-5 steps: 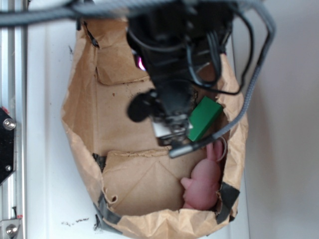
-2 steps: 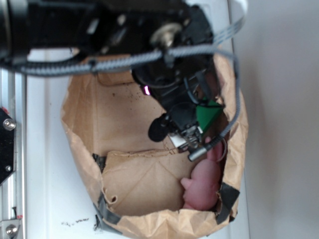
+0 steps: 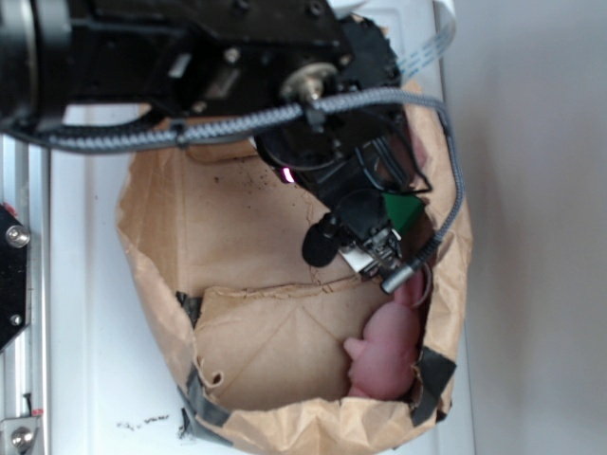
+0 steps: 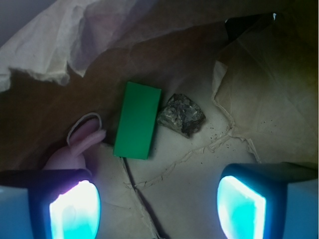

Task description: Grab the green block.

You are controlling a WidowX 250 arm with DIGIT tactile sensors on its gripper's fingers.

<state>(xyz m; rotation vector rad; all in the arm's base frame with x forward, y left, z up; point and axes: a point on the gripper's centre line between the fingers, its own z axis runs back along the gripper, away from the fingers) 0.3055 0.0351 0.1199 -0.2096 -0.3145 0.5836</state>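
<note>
End effector [image 4: 157, 201] spread above green block [image 4: 137, 120], crumpled brown paper bag [image 4: 249, 89] floor

A white worktop [image 3: 90, 313] carries a brown paper bag [image 3: 156, 227], torn open, with dark tape at its corners. A metal rail [image 3: 19, 284] with bolts runs along the left edge. A plain pale wall [image 3: 541, 237] fills the right side

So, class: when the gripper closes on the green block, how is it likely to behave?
The green block looks solid and flat-sided, so it probably stays stiff and won't roll. Its smooth faces may slip. It lies flat on the paper bag, likely light; the open gripper might nudge it first.
</note>
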